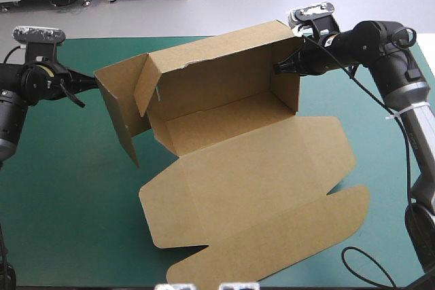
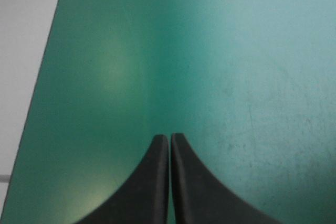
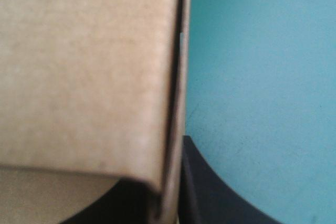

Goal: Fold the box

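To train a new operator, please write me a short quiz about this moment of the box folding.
1. Which gripper is shut on the box?
2. The lid of the box is: A) hanging open; B) upright; C) folded over the walls.
3. True or false: the left gripper stands open.
Key: 1, the right gripper; 2, A; 3, false: it is shut, with nothing between its fingers.
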`<state>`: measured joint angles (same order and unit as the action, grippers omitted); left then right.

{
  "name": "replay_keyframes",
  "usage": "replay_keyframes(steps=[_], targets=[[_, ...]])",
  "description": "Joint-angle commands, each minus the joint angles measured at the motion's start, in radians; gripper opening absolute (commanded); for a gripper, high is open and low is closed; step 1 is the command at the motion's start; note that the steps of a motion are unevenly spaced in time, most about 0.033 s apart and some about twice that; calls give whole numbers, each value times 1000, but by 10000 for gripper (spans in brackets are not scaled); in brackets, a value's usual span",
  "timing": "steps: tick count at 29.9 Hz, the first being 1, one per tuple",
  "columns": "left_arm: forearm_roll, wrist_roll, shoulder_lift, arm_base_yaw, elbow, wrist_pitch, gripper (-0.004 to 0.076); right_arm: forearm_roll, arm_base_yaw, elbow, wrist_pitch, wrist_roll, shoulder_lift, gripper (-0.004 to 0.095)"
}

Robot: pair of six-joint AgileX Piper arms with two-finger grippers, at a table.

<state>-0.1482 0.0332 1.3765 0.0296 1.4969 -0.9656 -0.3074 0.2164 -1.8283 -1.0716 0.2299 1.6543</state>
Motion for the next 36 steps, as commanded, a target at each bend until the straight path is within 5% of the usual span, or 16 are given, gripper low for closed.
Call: replay_keyframes(steps=[1,5,13,23,36], targets=[[53,-47,-45,-43,-50,59,-2,61,10,-110,-78,-146,-46,-1],[56,-80,-56,-81,-129,70,-2,80,10,-118,-177,-214,-44,-1],[88,-124,-56,-161,-211,97,-2,16,41,-83,-179,-352,-39,0],[131,-156,-56,-185,-220,116,-2,106,108,188,-177,-354,-43,1],[263,-266,-56,-185,-220,118,-3,156,108,193,-86,-207,163,4]])
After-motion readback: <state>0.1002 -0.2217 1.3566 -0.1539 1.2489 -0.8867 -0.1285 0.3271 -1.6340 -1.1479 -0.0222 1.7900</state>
